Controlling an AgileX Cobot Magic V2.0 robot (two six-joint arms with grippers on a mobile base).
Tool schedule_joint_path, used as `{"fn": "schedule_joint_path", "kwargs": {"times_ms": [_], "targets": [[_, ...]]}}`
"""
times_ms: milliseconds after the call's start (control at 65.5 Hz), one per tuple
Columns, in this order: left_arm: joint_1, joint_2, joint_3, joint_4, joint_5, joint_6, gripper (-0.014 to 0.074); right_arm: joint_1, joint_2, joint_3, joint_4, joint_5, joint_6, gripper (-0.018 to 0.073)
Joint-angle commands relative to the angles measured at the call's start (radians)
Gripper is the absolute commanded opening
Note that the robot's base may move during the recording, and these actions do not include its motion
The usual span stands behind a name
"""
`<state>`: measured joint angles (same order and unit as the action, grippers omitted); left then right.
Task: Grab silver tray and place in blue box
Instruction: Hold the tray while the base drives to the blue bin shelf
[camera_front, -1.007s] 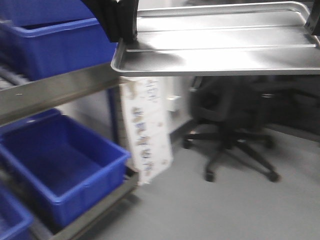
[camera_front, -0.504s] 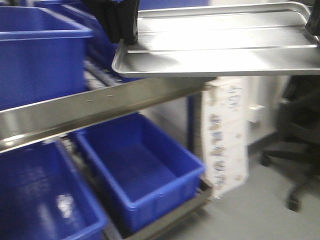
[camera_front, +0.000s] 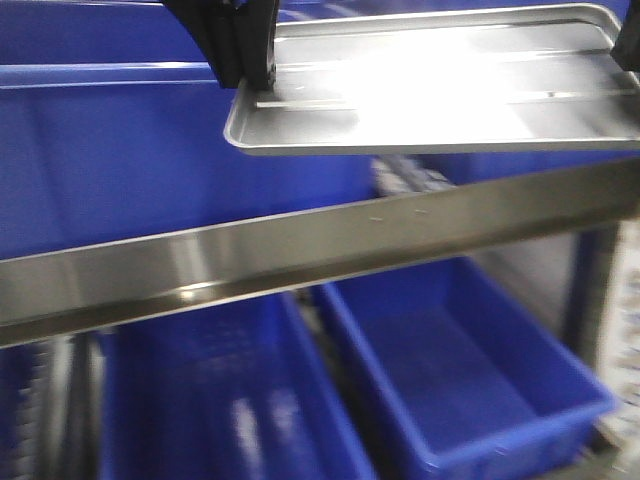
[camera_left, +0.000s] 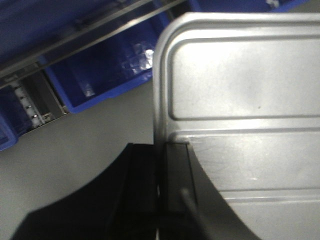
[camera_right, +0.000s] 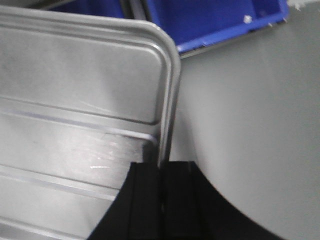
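Observation:
I hold the silver tray (camera_front: 430, 100) level in the air, high in the front view, its two long ridges showing. My left gripper (camera_front: 240, 60) is shut on the tray's left rim, and my right gripper (camera_front: 630, 40) is shut on its right rim at the frame edge. The left wrist view shows the left gripper (camera_left: 159, 165) pinching the rim of the tray (camera_left: 240, 90). The right wrist view shows the right gripper (camera_right: 161, 172) clamped on the rim of the tray (camera_right: 75, 90). A large deep blue box (camera_front: 150, 160) stands on the rack's upper shelf, behind and below the tray.
A steel shelf rail (camera_front: 300, 250) crosses the front view just under the tray. Two open blue crates (camera_front: 460, 370) (camera_front: 210, 400) sit on the lower shelf. Grey floor (camera_left: 90, 135) and lower crates (camera_right: 215, 20) show beneath the tray in the wrist views.
The front view has swung toward the rack: the chair and most of the cardboard carton have left the frame and blue boxes now fill it. Both grippers still hold the tray as before.

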<state>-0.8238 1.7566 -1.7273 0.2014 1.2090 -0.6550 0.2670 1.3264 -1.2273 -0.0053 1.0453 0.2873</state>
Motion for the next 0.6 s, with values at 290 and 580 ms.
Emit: {"fn": "schedule_joint_path", "kwargs": {"times_ms": [290,580], "targets": [[-0.002,-0.062,-0.024,0.067,0.083,0.013,-0.0106,-0.005,-0.035,-0.039,-0.034,-0.056,-0.014,0.0057],[-0.002,-0.096,-0.024,0.108,0.081,0.013,-0.0106,-0.005,-0.035,-0.039,-0.034,-0.056,-0.014,0.0057]]}}
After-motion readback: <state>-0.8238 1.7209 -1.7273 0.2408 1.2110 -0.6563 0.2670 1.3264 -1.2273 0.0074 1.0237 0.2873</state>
